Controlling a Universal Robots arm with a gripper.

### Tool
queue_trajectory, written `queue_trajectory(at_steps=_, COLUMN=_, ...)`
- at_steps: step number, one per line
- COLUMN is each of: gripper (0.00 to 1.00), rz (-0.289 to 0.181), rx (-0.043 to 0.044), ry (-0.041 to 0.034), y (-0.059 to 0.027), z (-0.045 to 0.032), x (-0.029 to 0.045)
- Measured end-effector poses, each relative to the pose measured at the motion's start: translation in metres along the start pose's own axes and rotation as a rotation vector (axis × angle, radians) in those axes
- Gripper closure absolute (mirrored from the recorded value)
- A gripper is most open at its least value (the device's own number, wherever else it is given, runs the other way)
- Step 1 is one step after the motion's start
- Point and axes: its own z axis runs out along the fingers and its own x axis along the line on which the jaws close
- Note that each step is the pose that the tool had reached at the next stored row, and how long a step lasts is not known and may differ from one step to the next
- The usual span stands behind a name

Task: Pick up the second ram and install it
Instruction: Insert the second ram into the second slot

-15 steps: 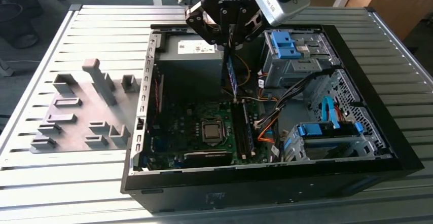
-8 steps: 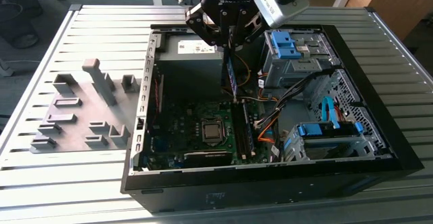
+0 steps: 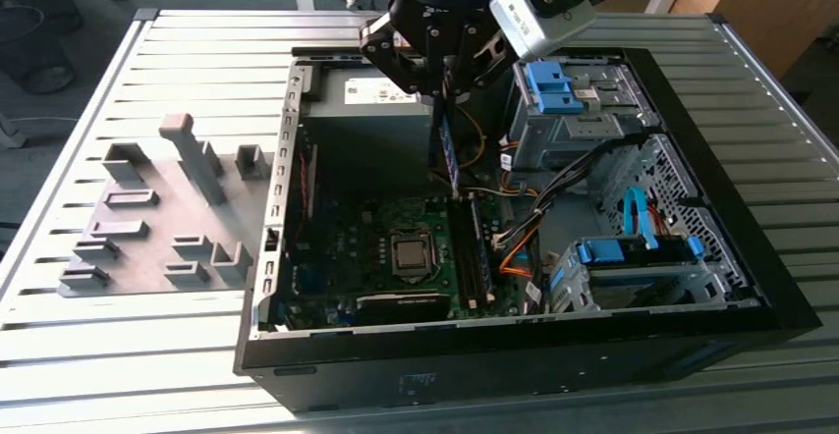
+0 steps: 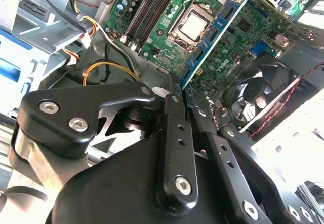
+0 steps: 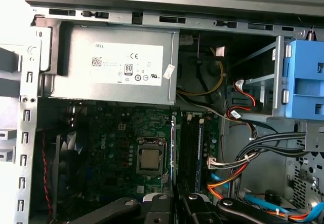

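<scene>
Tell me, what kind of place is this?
Probably a robot workshop or lab. A robot hand holds a memory stick inside an open computer case, which lies on a slatted metal table beside a grey parts tray.

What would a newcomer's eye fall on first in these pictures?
Probably the gripper, shut on the second ram, holding it upright over the motherboard inside the open computer case. After that, the bright blue drive caddy toward the exterior view's right, and the grey tray at the exterior view's left.
</scene>
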Motion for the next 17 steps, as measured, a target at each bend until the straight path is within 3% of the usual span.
queue_trajectory(at_steps=17, gripper=0.86, rz=0.0, rx=-0.0001, ry=0.0, y=-0.0001, z=0.0049, x=0.0001)
